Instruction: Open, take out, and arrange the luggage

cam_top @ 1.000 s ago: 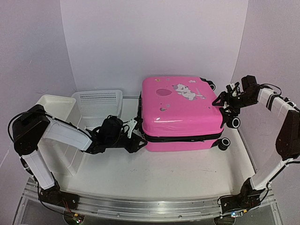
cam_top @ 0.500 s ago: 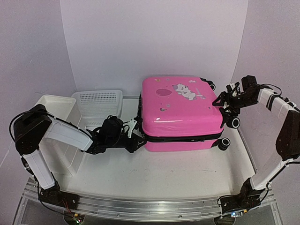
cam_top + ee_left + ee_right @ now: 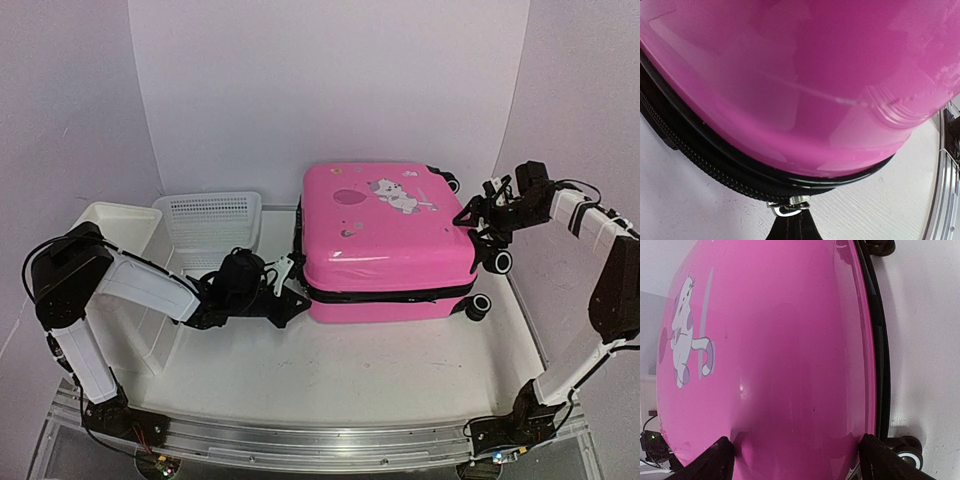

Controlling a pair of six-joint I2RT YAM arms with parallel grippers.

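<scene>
Closed luggage [image 3: 388,240] flat on table [image 3: 350,370]; left claw [image 3: 289,290] at near-left corner, right claw [image 3: 469,219] at right edge.

We read this as a robotics lab cell: plain white backdrop [image 3: 330,90] wrapped around a white table [image 3: 350,370], aluminium rail [image 3: 300,442] along the near edge, arm bases [image 3: 110,412] bolted to it, exposed cables [image 3: 575,185].

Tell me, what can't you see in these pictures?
1. Inside the pink suitcase: hidden in every view by its closed shell.
2. Left hand: the left wrist view cuts it off at the bottom edge, so I cannot tell whether it holds the zipper pull.
3. Tiny sticker: too small to make out in the top view.
</scene>
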